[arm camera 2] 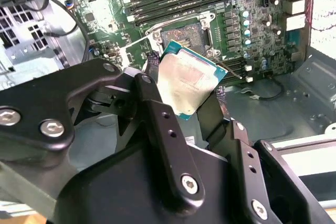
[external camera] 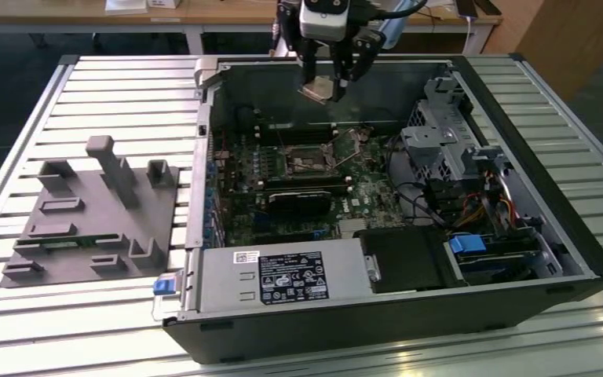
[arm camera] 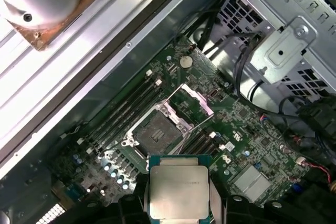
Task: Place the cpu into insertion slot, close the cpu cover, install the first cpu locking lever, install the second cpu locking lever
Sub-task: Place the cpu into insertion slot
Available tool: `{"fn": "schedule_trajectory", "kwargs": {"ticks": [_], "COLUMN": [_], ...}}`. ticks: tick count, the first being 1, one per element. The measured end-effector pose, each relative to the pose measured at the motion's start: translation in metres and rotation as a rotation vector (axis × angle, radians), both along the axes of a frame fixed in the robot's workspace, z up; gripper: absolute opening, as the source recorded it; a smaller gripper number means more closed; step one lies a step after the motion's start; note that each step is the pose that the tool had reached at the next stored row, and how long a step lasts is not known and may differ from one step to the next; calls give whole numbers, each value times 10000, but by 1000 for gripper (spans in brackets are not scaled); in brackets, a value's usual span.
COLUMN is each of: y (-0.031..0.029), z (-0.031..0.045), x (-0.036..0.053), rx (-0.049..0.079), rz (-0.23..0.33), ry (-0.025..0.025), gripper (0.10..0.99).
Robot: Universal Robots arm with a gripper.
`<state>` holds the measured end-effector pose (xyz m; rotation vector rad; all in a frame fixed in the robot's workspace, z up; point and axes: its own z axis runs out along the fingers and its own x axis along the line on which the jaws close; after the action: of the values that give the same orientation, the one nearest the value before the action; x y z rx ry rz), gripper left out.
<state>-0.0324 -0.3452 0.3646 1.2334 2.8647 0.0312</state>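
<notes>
— While the gripper [external camera: 325, 85] hangs over the open computer case [external camera: 333, 334], what is in it?
— Its fingers [arm camera 2: 157, 108] are clamped on the cpu [arm camera 2: 186, 82], gripping two opposite edges.
— Where is the chip?
— Up in the air above the green motherboard [external camera: 370, 188], well apart from the insertion slot [arm camera: 157, 132], which lies bare.
— And the cpu cover [arm camera: 193, 100]?
— Swung up off the slot, standing just beside it.
— Which way does the chip face?
— In the exterior view it is tilted, one corner lowest. Its silver top faces the first wrist view; its pale underside faces the second wrist view.
— Long axis?
— It looks near square; I cannot tell a longer side.
</notes>
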Motion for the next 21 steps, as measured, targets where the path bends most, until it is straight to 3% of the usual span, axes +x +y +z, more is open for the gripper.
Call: {"fn": "schedule_trajectory", "kwargs": {"ticks": [21], "y": [6], "z": [-23], "x": [0], "rx": [-19], "rz": [-2002], "ry": [1], "gripper": [541]}}
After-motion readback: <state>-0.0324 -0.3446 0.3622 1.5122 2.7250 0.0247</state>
